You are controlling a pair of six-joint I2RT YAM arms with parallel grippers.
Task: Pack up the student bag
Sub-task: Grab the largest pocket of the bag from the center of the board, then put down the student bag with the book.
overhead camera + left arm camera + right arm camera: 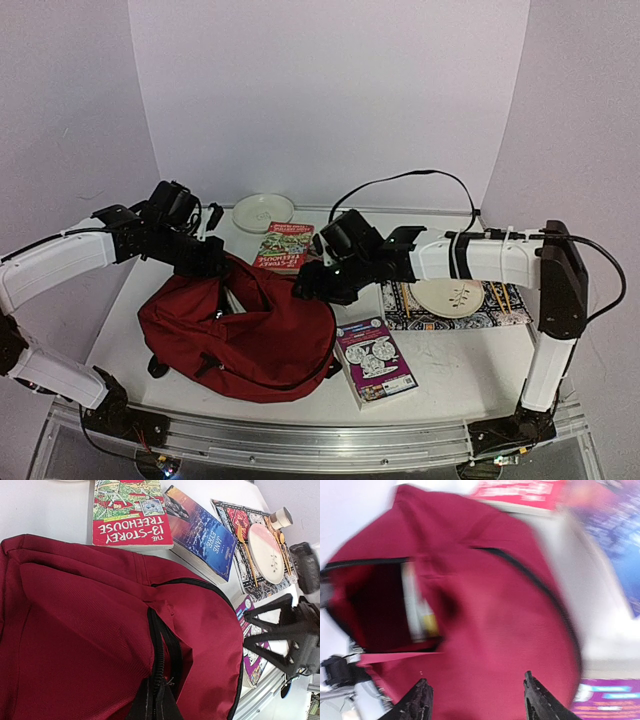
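- Student bag point(250, 335) lies front-left, long axis 9-to-3. The left gripper point(208, 258) is at its 11 o'clock rim and the right gripper point(305, 285) at 1 o'clock, equally near.
- Left wrist: fingers point(155, 702) look pinched on the zip point(160, 645), with the red book point(131, 515) at 12 o'clock.
- Right wrist, blurred: fingers point(420, 700) are apart over red cloth, and the opening point(375, 605) is at 9 o'clock.
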